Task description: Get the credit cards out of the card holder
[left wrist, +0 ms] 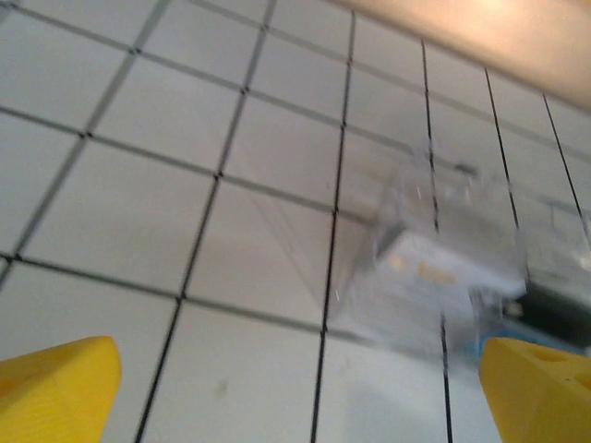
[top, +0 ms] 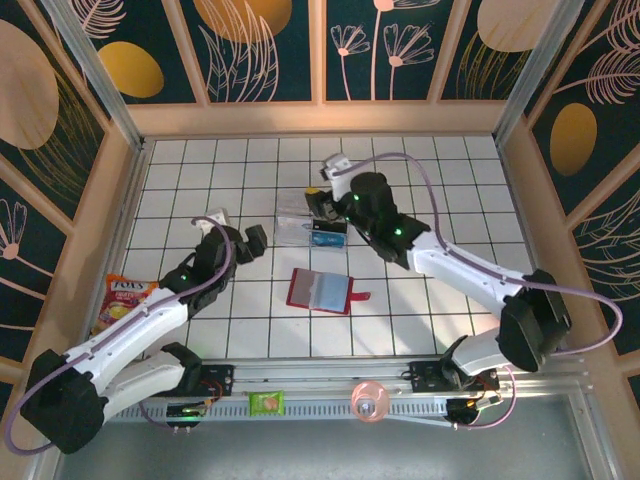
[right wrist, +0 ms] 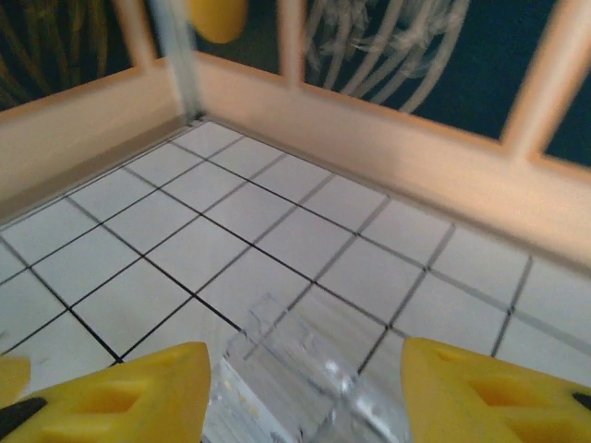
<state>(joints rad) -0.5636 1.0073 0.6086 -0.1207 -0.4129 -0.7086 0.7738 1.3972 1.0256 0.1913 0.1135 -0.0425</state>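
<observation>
The card holder [top: 320, 290] is seen lying open on the white tiled surface [top: 200, 180]. Its red cover is turned down and its grey-blue sleeves are turned up. The red snap tab [top: 360, 296] is stretched out at its right side. It is touched by neither hand.

A clear plastic box [top: 298, 228] is set just beyond the card holder, toward the back wall. A small blue item [top: 327, 238] is seen at the right end of that box, inside it; what it is cannot be told.

The right hand [top: 322, 210] is held beyond the card holder, over the clear plastic box. In the right wrist view its yellow fingers [right wrist: 120, 397] are spread wide, so this hand is open. The box is seen between them, and whether it is touched cannot be told.

The left hand [top: 255, 240] is held beyond the card holder and to its left, apart from it. In the left wrist view its yellow fingertips [left wrist: 55, 388] are set at the two lower corners, far apart, so this hand is open too. The clear plastic box is seen ahead of them, blurred, with something pale inside.

A snack packet [top: 120, 300] is laid well to the left of the card holder. A green packet [top: 267, 402] and a pink round item [top: 368, 400] are found on the metal rail [top: 320, 410], on the near side of the card holder.
</observation>
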